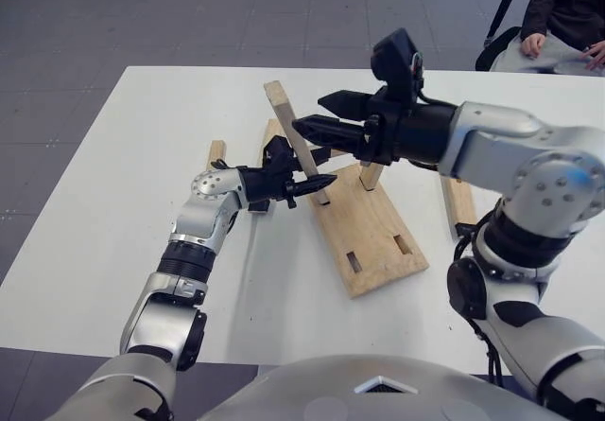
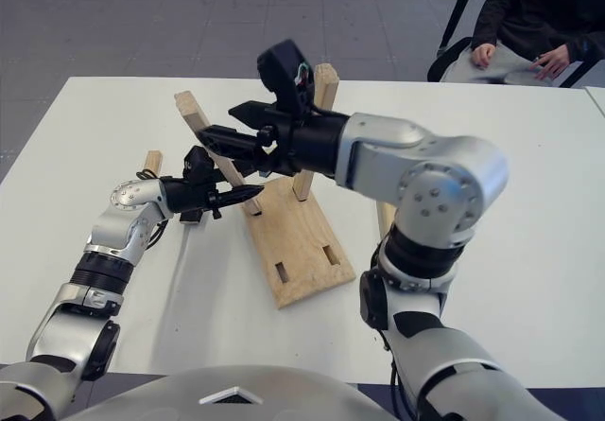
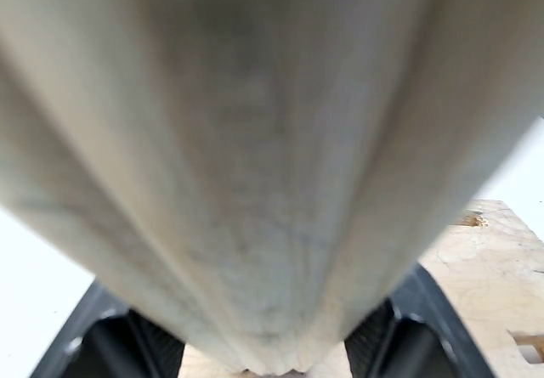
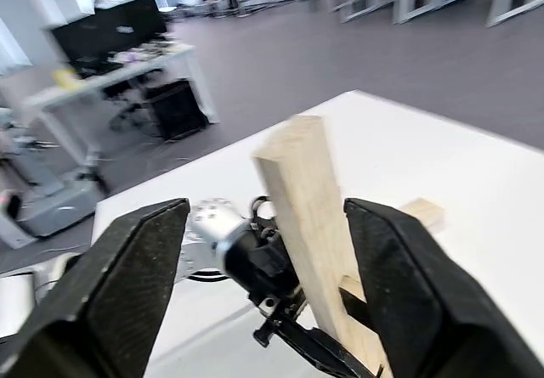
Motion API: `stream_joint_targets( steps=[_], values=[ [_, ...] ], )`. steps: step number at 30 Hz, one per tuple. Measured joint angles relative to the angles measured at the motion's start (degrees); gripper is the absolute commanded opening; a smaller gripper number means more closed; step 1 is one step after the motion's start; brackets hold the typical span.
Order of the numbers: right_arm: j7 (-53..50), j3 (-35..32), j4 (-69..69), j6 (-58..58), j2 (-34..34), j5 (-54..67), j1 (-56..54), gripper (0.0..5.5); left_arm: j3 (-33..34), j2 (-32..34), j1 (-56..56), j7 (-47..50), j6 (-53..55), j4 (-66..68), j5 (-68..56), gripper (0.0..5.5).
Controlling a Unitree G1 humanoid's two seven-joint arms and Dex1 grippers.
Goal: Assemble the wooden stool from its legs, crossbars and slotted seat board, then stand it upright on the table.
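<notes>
The slotted seat board (image 1: 373, 236) lies flat on the white table, with one long leg (image 1: 371, 175) standing in it at its far end. A second wooden leg (image 1: 284, 107) leans tilted over the board's far-left corner. My left gripper (image 1: 307, 181) is shut on this leg's lower end, and the leg (image 3: 272, 166) sits between its fingers (image 3: 127, 344) in the left wrist view. My right gripper (image 1: 314, 118) is open higher up, both fingers to the right of the leg (image 4: 310, 217) without touching it.
A loose wooden piece (image 1: 216, 151) lies left of my left arm, and another (image 1: 459, 203) lies right of the board under my right arm. The near part of the table (image 1: 95, 251) is bare on the left.
</notes>
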Motion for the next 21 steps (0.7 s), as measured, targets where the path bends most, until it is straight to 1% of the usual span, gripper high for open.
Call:
stream_joint_targets(
  steps=[1, 3, 5, 10, 13, 14, 15, 17, 18, 19, 21],
  values=[
    [-1.01, 2.35, -0.39, -2.10, -0.09, -1.45, 1.40, 2.68, -0.01, -0.01, -0.06, 0.00, 0.01, 0.06, 0.00, 2.04],
    [-2.67, 6.75, -0.49, -7.66, -1.06, -5.47, 3.56, 2.26, -0.03, -0.03, -0.17, -0.01, 0.01, 0.22, 0.00, 2.04],
    [-3.91, 9.32, -0.26, -13.51, -2.79, -9.53, 4.13, 1.95, -0.08, -0.04, -0.31, -0.02, 0.04, 0.33, 0.00, 2.04],
    [-6.26, 12.30, 2.70, -24.28, -2.83, -16.12, 3.90, 1.91, -0.08, -0.03, -0.31, -0.02, 0.13, 0.26, 0.00, 2.04],
    [-7.58, 12.84, 4.51, -29.59, -1.87, -19.06, 2.51, 1.91, -0.08, -0.03, -0.31, -0.02, 0.12, 0.26, 0.00, 2.04],
    [-7.37, 14.30, 5.31, -30.52, -2.12, -20.11, 2.18, 1.91, -0.08, -0.03, -0.31, -0.01, 0.12, 0.26, 0.00, 2.04],
    [-6.34, 16.43, 5.94, -30.33, -3.19, -20.70, 2.24, 1.91, -0.08, -0.03, -0.30, -0.01, 0.13, 0.23, 0.00, 2.04],
    [-1.09, 27.38, 8.86, -27.22, -10.38, -22.91, 5.74, 1.91, -0.12, -0.07, -0.27, 0.01, 0.12, 0.13, 0.00, 2.04],
    [0.30, 29.80, 8.69, -27.98, -12.60, -23.67, 7.00, 1.91, -0.23, -0.25, -0.04, 0.27, 0.16, 0.41, 0.14, 2.04],
    [2.27, 33.13, 7.48, -28.16, -16.59, -25.08, 6.76, 1.91, -0.35, -0.45, 0.07, 0.53, 0.08, 0.49, 0.32, 2.04],
    [3.32, 34.32, 6.21, -28.31, -18.49, -26.25, 6.83, 1.91, -0.66, -0.69, 0.15, 0.72, 0.02, 0.44, 0.44, 2.04]
  ],
)
